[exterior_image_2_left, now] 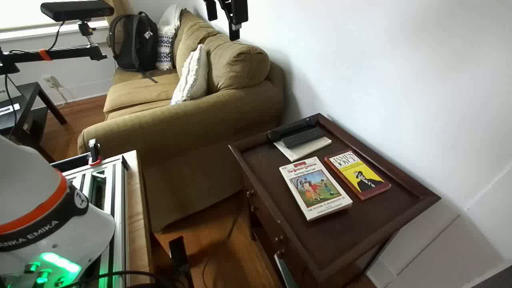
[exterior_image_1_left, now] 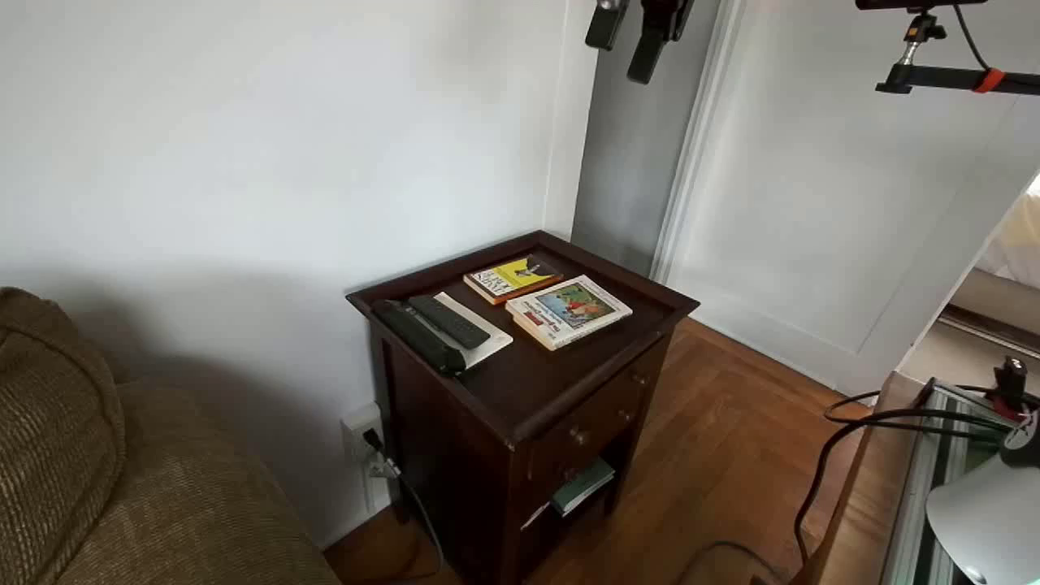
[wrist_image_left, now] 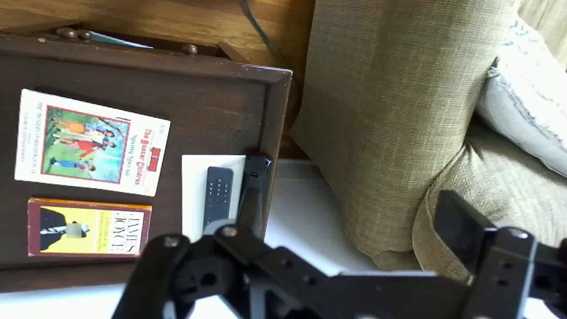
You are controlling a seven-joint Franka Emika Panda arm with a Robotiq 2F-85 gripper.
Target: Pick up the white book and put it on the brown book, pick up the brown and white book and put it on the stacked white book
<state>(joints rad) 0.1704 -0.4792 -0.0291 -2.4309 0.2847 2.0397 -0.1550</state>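
A white-bordered book with a coloured picture, the nearest match for the white book (exterior_image_1_left: 569, 310) (exterior_image_2_left: 315, 188) (wrist_image_left: 91, 141), lies flat on the dark nightstand (exterior_image_1_left: 520, 390). Beside it lies a red-brown-edged book with a yellow and white cover (exterior_image_1_left: 513, 278) (exterior_image_2_left: 357, 174) (wrist_image_left: 88, 228). A flat white book or pad (exterior_image_1_left: 494, 337) (exterior_image_2_left: 300, 153) (wrist_image_left: 194, 195) lies partly under a remote. No dark olive-brown cover shows; the brown book is the red-brown-edged one. My gripper (exterior_image_1_left: 623, 53) (exterior_image_2_left: 224, 26) (wrist_image_left: 356, 217) is open and empty, high above the nightstand.
The dark remote (exterior_image_2_left: 303, 138) and a black slab (exterior_image_2_left: 292, 129) are at the nightstand's sofa-side edge. The nightstand top has a raised rim. The wall stands behind it; the sofa (wrist_image_left: 385, 110) is close by. A camera arm (exterior_image_1_left: 959, 79) sticks out at upper right.
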